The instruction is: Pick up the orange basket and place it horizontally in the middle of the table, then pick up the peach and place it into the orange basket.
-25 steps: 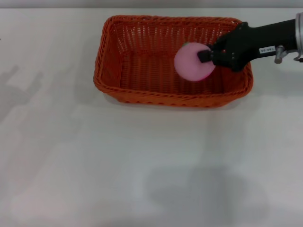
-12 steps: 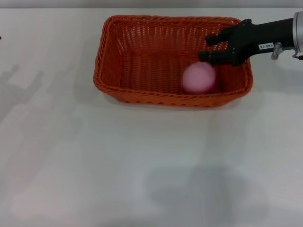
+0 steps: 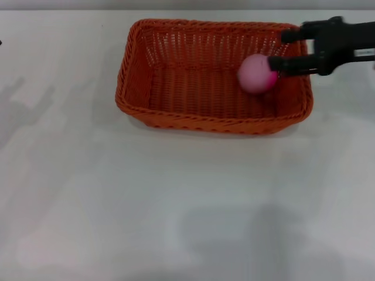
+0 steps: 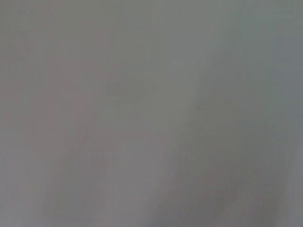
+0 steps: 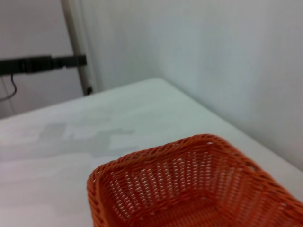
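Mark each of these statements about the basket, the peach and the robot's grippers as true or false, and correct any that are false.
1. The peach is inside the orange basket. True.
2. The right gripper is shut on the peach. False: its fingers are spread open, with the peach lying free beside the nearer fingertip.
3. The orange basket lies upside down on the table. False: it sits upright with its opening facing up.
4. The left gripper appears in the head view. False: only the right gripper shows there, above the basket's right end.
5. The peach is toward the basket's right end. True.
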`<state>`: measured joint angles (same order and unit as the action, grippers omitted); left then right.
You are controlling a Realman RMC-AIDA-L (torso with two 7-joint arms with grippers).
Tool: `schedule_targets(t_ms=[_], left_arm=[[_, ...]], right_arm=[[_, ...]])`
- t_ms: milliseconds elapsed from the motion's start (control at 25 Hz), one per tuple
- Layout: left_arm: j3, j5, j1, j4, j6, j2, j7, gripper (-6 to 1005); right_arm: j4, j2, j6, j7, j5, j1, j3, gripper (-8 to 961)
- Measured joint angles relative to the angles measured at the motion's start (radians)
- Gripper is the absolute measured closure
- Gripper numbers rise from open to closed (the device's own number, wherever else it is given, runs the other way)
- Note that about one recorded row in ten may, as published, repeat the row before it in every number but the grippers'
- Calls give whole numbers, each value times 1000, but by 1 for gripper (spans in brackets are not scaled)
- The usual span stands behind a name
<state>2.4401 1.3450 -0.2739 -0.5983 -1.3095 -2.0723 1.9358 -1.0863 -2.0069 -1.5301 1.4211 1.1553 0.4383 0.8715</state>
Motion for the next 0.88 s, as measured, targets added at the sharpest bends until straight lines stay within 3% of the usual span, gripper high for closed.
schedule_targets(t_ms=[160, 360, 480, 720, 880], left_arm=[[1, -20, -1, -1, 9, 1, 19, 206], [1, -48, -1, 4, 18, 1, 53, 206], [2, -69, 1, 4, 25, 1, 81, 206], [2, -83, 7, 3, 26, 0, 122, 206], [2, -104, 14, 6, 25, -1, 167, 206]], right_arm=[[-13, 5, -37, 18, 62, -65, -77, 187], [36, 5, -37, 109, 140, -133, -160, 195], [141, 4, -29, 210, 202, -158, -257, 200], [408, 6, -41, 476, 240, -174, -555, 199], [559, 7, -41, 661, 262, -192, -668, 199]])
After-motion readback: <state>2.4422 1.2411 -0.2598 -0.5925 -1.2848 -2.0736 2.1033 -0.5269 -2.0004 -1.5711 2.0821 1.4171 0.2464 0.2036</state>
